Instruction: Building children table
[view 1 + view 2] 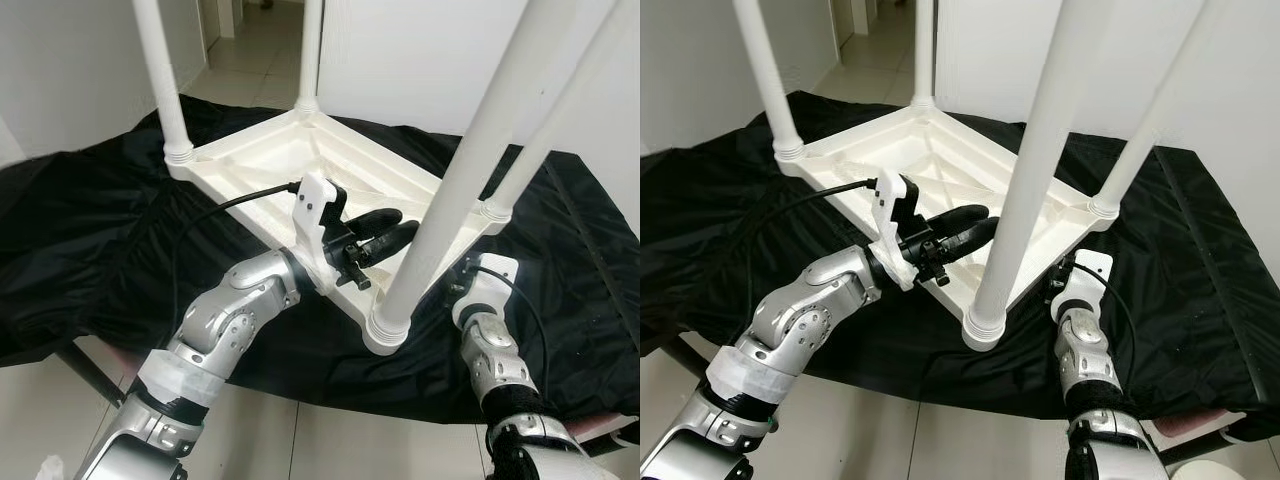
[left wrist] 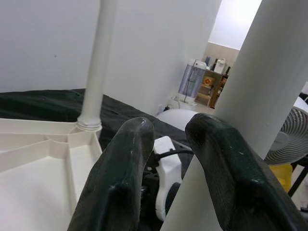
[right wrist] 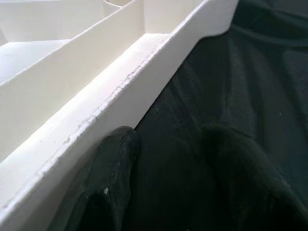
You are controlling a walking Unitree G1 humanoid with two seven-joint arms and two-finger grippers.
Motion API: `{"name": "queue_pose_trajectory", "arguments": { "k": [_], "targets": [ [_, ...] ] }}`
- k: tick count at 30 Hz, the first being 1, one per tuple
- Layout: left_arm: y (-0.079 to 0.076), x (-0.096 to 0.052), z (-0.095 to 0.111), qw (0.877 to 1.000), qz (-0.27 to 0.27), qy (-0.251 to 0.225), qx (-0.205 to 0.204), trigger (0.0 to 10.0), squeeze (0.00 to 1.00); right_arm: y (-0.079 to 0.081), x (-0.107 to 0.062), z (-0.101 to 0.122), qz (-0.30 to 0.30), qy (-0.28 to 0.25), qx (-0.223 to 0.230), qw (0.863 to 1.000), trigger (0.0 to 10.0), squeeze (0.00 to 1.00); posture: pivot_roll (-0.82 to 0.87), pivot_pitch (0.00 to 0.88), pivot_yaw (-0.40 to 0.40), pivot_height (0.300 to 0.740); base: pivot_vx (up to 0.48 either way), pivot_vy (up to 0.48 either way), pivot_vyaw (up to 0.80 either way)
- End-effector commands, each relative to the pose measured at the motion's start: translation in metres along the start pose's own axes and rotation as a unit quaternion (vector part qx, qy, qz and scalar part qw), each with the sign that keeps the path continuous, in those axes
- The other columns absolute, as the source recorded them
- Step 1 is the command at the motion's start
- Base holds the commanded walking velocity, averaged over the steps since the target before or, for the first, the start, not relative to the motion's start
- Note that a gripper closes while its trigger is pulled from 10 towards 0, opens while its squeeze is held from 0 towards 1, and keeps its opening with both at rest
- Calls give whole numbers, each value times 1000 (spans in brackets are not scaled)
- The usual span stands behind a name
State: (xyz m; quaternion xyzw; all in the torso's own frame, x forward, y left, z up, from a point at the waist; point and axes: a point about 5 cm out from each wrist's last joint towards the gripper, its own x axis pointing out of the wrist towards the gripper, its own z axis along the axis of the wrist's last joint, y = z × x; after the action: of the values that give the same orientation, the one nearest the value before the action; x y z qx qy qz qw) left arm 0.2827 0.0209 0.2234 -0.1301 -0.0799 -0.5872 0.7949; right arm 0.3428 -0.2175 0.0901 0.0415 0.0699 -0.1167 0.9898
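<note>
**Upturned table, four legs standing**

The white table top (image 1: pixel 270 165) is lying upside down on a black cloth (image 1: pixel 90 230), all four legs pointing up, so the nearest leg (image 1: pixel 440 210) is probably being seated. The left gripper (image 1: pixel 385 235) is reaching over the table top's near rim toward that leg, fingers (image 2: pixel 122 168) apart, holding nothing. The right gripper (image 3: pixel 166 159) is resting just outside the rim, fingers apart on the cloth. Room is tight beside the leg; the cloth beyond the rim is open.
</note>
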Motion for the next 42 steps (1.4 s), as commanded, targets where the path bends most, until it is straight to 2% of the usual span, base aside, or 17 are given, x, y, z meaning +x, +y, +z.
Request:
{"name": "queue_pose_trajectory", "arguments": {
  "k": [1,7,9,12,14,20,21,22,24,28,30,32,35,36,38,41,42],
  "targets": [
    [-39,5,-3,966,-257,11,-5,10000,0,14,1,-2,29,9,5,1000,10000,0,-44,5,-52,740,0,0,0],
    [-43,8,-4,965,-262,13,-8,10000,0,32,3,-2,85,10,-6,996,10000,0,-47,7,-42,740,0,0,0],
    [-46,11,-4,963,-269,11,-11,10000,0,44,2,-1,130,-2,-20,991,10000,0,-51,9,-34,740,0,0,0],
    [-47,13,-4,962,-272,10,-12,10000,0,51,1,-1,157,-9,-28,987,10000,0,-54,10,-31,740,0,0,0],
    [-47,14,-4,963,-269,10,-9,10000,0,49,1,-2,153,-11,-27,988,10000,0,-54,10,-31,740,0,0,0],
    [-39,16,-5,972,-236,9,9,10000,0,31,0,-4,112,-24,-20,993,10000,0,-52,13,-36,740,0,0,0],
    [-31,15,-5,978,-209,12,17,10000,0,19,-3,-4,84,-39,-14,996,10000,0,-53,14,-36,740,0,0,0],
    [-31,15,-5,978,-209,12,17,10000,0,19,-3,-4,84,-39,-14,996,10000,0,-53,14,-36,740,0,0,0],
    [-14,11,-5,987,-154,19,40,10000,0,-3,-9,-3,35,-65,3,997,10000,0,-55,17,-33,740,0,0,0],
    [0,3,-6,991,-114,35,58,10000,0,-16,-16,0,10,-98,18,995,10000,0,-59,24,-28,740,0,0,0],
    [15,-7,-8,993,-68,60,81,10000,0,-28,-26,7,-3,-140,28,990,10000,0,-61,25,-27,740,0,0,0],
    [22,-12,-8,992,-44,68,93,10000,0,-33,-34,11,-3,-165,41,985,10000,0,-63,27,-25,740,0,0,0],
    [28,-19,-9,992,-33,78,91,10000,0,-35,-39,13,4,-175,38,984,10000,0,-64,29,-25,740,0,0,0],
    [33,-29,-10,991,-29,90,94,10000,0,-36,-45,14,15,-181,41,983,10000,0,-65,31,-23,740,0,0,0],
    [32,-57,-12,987,-65,123,78,10000,0,-37,-58,14,38,-183,29,982,10000,0,-69,34,-20,740,0,0,0],
    [32,-57,-12,987,-65,123,78,10000,0,-37,-58,14,38,-183,29,982,10000,0,-69,34,-20,740,0,0,0],
    [30,-64,-12,985,-79,131,75,10000,0,-37,-62,14,43,-181,26,982,10000,0,-69,34,-20,740,0,0,0]
  ]
}}
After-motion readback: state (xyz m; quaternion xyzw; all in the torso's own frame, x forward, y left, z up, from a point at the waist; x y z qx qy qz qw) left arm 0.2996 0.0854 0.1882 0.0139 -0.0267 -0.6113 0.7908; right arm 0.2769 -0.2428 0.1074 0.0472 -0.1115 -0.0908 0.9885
